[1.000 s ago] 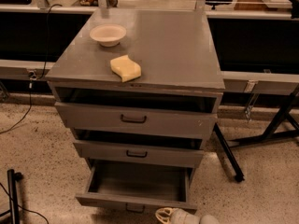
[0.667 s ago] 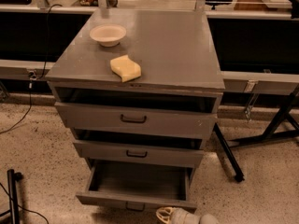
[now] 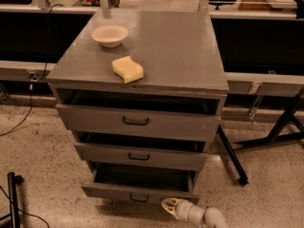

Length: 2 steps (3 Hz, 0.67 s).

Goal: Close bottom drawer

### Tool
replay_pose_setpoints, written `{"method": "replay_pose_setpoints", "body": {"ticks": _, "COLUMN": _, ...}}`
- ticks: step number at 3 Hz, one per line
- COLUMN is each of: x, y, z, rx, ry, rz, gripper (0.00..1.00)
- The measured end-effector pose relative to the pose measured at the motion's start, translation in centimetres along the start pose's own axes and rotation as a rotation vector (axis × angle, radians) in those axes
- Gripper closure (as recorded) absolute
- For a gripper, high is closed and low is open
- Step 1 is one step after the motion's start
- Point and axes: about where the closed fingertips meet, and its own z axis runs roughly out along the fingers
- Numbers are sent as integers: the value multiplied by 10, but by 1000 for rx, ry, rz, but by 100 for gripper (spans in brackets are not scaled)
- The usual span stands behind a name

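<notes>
The bottom drawer [image 3: 139, 194] is the lowest and smallest front of the grey cabinet [image 3: 156, 56]. It stands pulled out, its dark inside showing, with a small dark bar handle [image 3: 139, 198] at centre. My gripper [image 3: 172, 207], cream-coloured on a grey wrist, is at the bottom edge of the view. It sits just in front of the drawer front, right of the handle, touching or nearly touching the panel.
The middle drawer [image 3: 140, 156] and top drawer [image 3: 137, 121] also stand partly out. A white bowl [image 3: 109, 34] and a yellow sponge [image 3: 128, 69] lie on the cabinet top. Black table legs [image 3: 232, 156] stand to the right. A black stand [image 3: 13, 198] is at lower left.
My gripper has moved forward toward the cabinet. The bottom drawer front sits a little further in than before.
</notes>
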Motion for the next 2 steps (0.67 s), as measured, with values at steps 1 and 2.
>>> {"method": "replay_pose_setpoints", "body": {"ticks": 1, "x": -1, "y": -42, "z": 11, "rx": 55, "ry": -20, "rz": 22, "gripper": 100}}
{"method": "replay_pose_setpoints", "body": {"ticks": 2, "x": 5, "y": -80, "z": 24, "rx": 122, "ry": -11, "rz": 47, "gripper": 100}}
